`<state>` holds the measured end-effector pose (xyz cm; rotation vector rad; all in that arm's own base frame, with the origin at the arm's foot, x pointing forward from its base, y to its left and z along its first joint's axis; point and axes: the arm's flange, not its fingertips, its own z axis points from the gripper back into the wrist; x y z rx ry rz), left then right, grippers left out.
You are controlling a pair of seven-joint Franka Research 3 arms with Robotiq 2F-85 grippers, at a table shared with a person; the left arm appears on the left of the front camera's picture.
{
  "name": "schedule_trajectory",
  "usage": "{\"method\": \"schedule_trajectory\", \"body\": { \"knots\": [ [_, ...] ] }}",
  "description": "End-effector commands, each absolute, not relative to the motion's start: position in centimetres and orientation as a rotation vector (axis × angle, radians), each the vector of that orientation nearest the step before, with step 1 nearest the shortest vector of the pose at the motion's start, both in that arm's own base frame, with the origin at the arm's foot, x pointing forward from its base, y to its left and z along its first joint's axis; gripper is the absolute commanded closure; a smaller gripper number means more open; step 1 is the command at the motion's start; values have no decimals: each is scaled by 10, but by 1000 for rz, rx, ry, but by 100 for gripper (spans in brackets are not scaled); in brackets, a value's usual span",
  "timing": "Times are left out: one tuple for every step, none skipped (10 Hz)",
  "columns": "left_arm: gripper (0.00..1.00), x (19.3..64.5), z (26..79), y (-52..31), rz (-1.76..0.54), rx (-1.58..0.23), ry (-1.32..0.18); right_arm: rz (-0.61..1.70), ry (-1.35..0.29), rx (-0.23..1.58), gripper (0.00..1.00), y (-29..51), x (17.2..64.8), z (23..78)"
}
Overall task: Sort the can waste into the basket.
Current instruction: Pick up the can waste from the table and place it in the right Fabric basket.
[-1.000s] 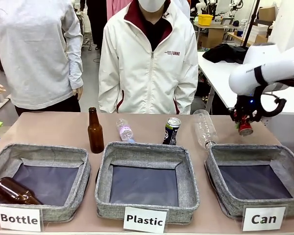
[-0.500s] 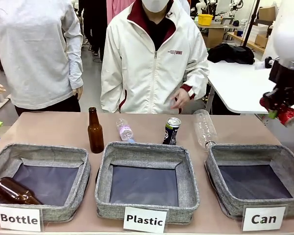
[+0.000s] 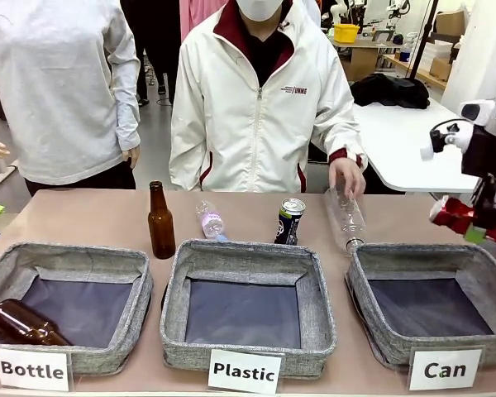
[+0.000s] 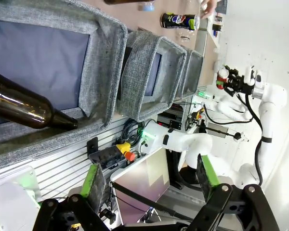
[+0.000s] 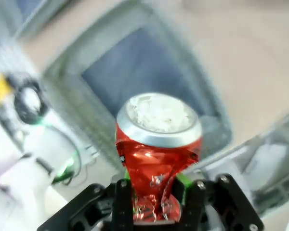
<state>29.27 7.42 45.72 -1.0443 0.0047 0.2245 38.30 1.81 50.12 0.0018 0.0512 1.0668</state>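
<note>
Red can (image 3: 449, 213) sideways in right pincer (image 3: 479, 227), above basket (image 3: 430, 252)

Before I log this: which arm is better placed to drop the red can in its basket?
Right: its jaws hold the red can by the Can basket; left jaws are open, empty.

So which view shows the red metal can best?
The right wrist view: the dented red metal can sits centre frame, silver top and crumpled body clear, clamped in the right tool. The front view shows it small at the right edge, partly hidden. The left wrist view shows a distant red speck.
</note>
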Motion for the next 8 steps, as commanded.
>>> {"method": "schedule_trajectory", "body": {
  "knots": [
    [0, 292, 457, 75, 226, -1043, 6, 1560, 237, 136, 100, 8, 377, 508],
    [0, 292, 457, 75, 226, -1043, 6, 1612, 263, 184, 100, 8, 376, 508],
    [0, 292, 457, 75, 226, -1043, 6, 1644, 269, 222, 100, 7, 377, 507],
    [0, 292, 457, 75, 226, -1043, 6, 1652, 260, 240, 100, 7, 378, 506],
    [0, 292, 457, 75, 226, -1043, 6, 1656, 249, 245, 100, 7, 378, 506],
    [0, 292, 457, 75, 226, -1043, 6, 1657, 243, 250, 100, 7, 377, 506],
    [0, 292, 457, 75, 226, -1043, 6, 1647, 236, 264, 36, 7, 379, 506],
    [0, 292, 457, 75, 226, -1043, 6, 1643, 232, 261, 21, 7, 380, 504]
  ]
}}
